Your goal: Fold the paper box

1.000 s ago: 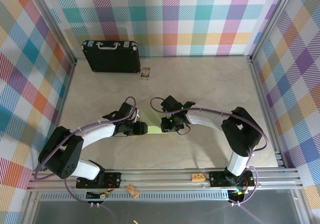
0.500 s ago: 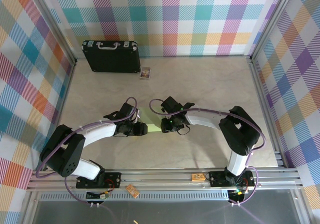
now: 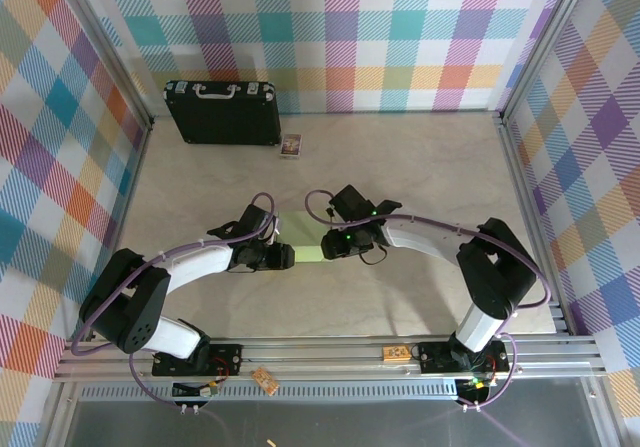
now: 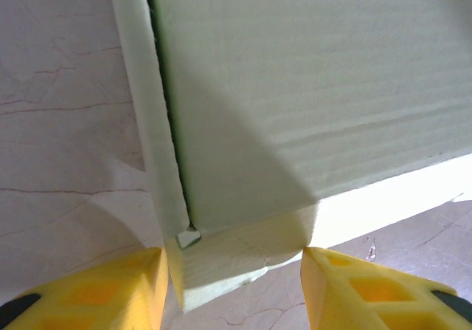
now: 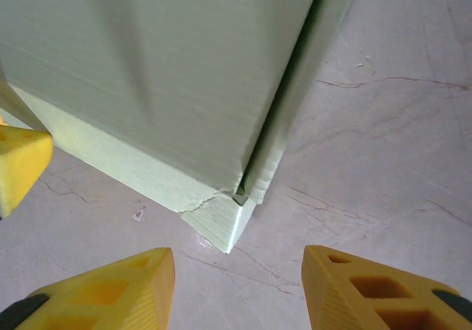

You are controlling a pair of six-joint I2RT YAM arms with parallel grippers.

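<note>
the paper box (image 3: pixel 303 239) lies in the middle of the table (image 3: pixel 430 167), between the two grippers. the left gripper (image 4: pixel 231 260) is part open at a low corner of the box, one yellow finger on each side, the same as before. the right gripper (image 5: pixel 237 250) is now spread wider than a second ago; its fingers stand apart from the other box corner and do not touch it. the right arm's elbow has shifted to the right.
</note>
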